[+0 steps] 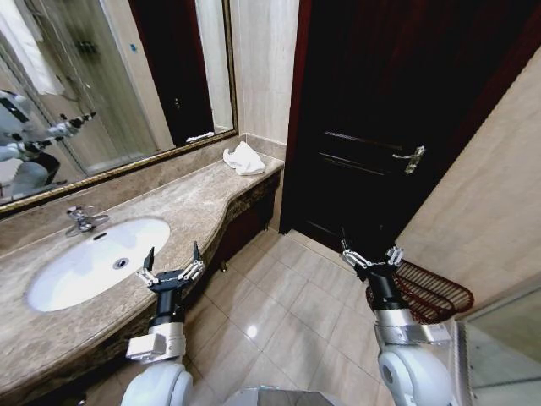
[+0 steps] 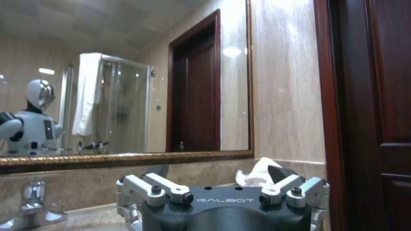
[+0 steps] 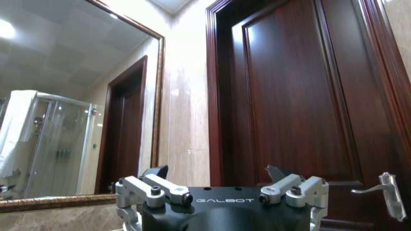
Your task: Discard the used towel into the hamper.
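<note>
- The towel [image 1: 244, 158] lies crumpled on the counter's [image 1: 177, 207] far end, well beyond my left gripper [image 1: 172, 272].
- Both grippers — right gripper [image 1: 370, 257] too — spread wide, empty.
- Soft, light cloth, I judge — pinch a raised fold.

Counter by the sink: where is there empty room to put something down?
The countertop is bare between the sink and the white towel. It is crowded only at the far end, by the towel, and around the faucet.
</note>
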